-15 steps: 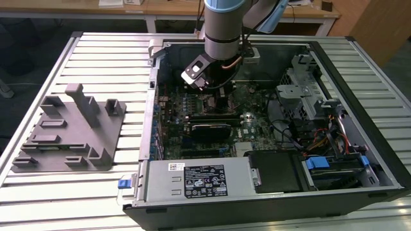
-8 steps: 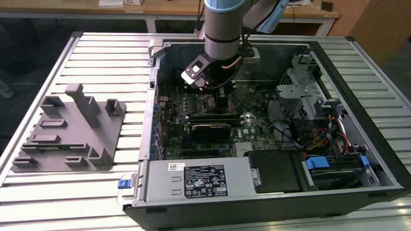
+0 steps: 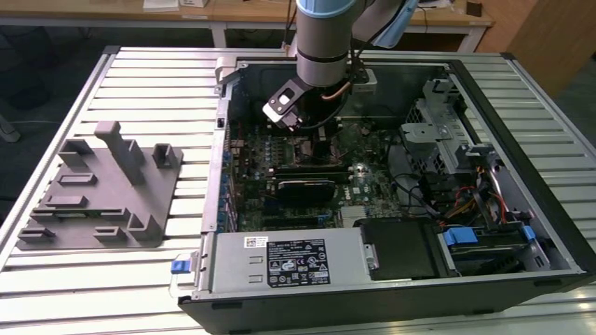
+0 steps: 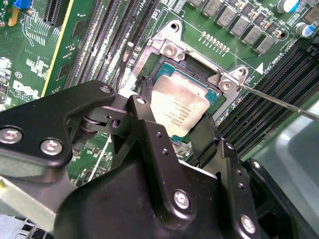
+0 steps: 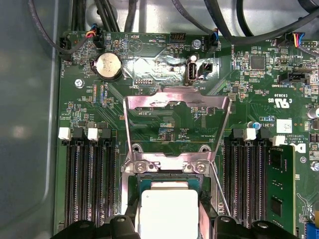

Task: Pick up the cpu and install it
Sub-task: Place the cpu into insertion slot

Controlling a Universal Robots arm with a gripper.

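The cpu [image 4: 182,109], a flat silver square with a pale rim, sits between my gripper's [image 4: 174,127] two black fingers [image 4: 144,117], which press on two opposite sides of it. It hangs level right over the open dark socket frame [image 4: 169,74] on the green motherboard. In the first wrist view the cpu [image 5: 162,211] lies just below the socket's hinge edge [image 5: 167,167], and the load plate [image 5: 174,107] is flipped up and open. In the exterior view my gripper [image 3: 309,131] reaches down into the open computer case.
The thin metal lever [image 4: 279,102] stands out to one side of the socket. Black memory slots [image 5: 92,184] flank the socket. On the exterior view's left a grey moulded tray [image 3: 102,188] rests on the slatted table. The power supply [image 3: 279,262] and drive cage [image 3: 447,139] crowd the case.
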